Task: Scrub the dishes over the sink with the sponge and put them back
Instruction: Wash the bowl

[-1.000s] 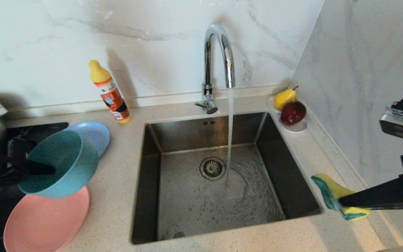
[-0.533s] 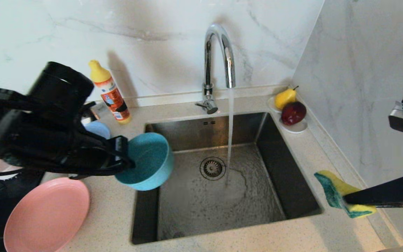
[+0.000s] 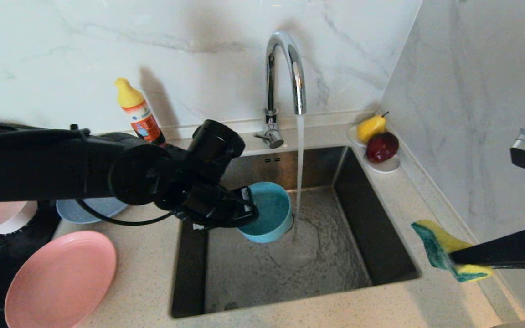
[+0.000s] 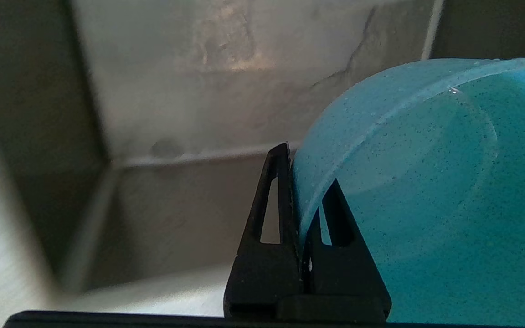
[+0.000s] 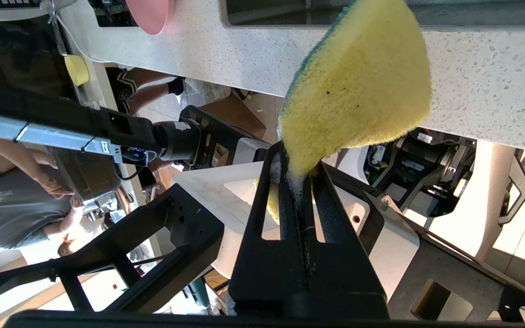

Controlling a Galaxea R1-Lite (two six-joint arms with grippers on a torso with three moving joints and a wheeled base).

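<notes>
Over the sink [image 3: 372,237], left gripper [image 3: 247,210] jaws clamped on teal bowl [image 3: 266,212], right gripper [image 3: 455,260] jaws pinching sponge [image 3: 436,248].

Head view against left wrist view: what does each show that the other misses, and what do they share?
Only the head view shows the running tap, the right gripper shut on the sponge over the counter right of the sink, and the pink plate. Only the left wrist view shows one finger outside and one inside the rim. Both show the teal bowl, pinched by the left gripper over the sink.
</notes>
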